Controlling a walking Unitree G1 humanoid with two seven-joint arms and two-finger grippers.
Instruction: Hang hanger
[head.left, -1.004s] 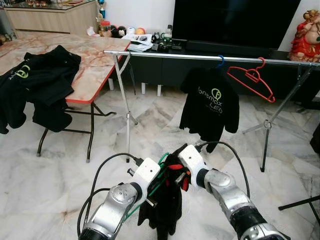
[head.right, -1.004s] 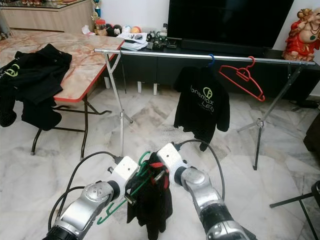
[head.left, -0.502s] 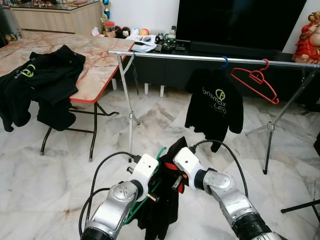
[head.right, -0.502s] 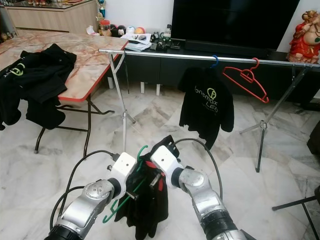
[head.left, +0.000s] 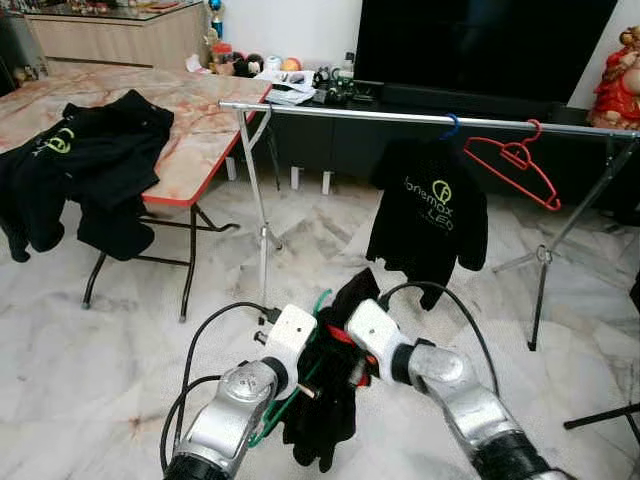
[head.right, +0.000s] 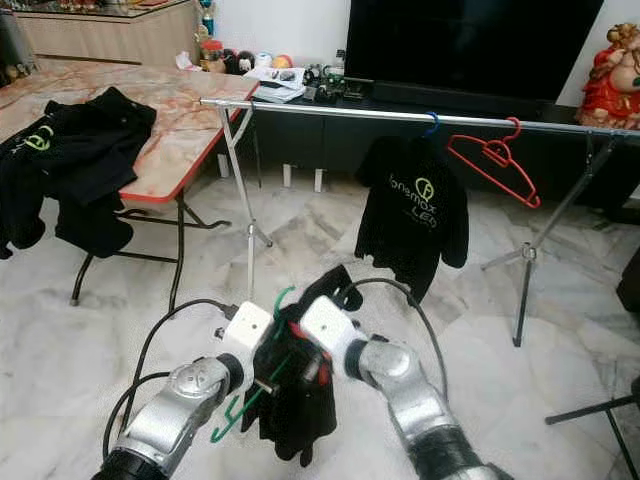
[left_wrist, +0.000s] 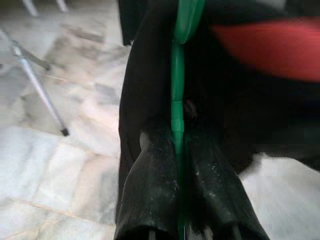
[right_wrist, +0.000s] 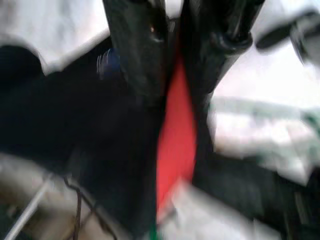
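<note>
The left gripper (left_wrist: 177, 150) had its jaws closed on the thin green hanger (left_wrist: 178, 90), whose bar ran straight between the two black fingers (left_wrist: 150, 185). The right gripper (right_wrist: 172, 65) had its jaws clamped on a red strip of the black garment (head.left: 325, 400), though that wrist view was blurred. Both grippers met low in front of the robot, just beside each other, with the garment bunched and drooping between them above the marble floor (head.left: 90, 370).

The hanger was slim green plastic; its hook (head.left: 321, 299) rose just above the grippers and its lower end (head.right: 228, 425) poked out below the left arm.

Well ahead stood the metal clothes rail (head.left: 340, 112), running across the room on thin splayed legs (head.left: 262, 215). On it hung a black T-shirt (head.left: 430, 215) on a blue hook and, just to its right, a bare red hanger (head.left: 512, 166). The rail's left stretch was bare. To the left, a folding table (head.left: 200, 140) with a red edge carried more black clothing (head.left: 80, 165), its corner near the rail's left end. Open floor lay between robot and rail.
</note>
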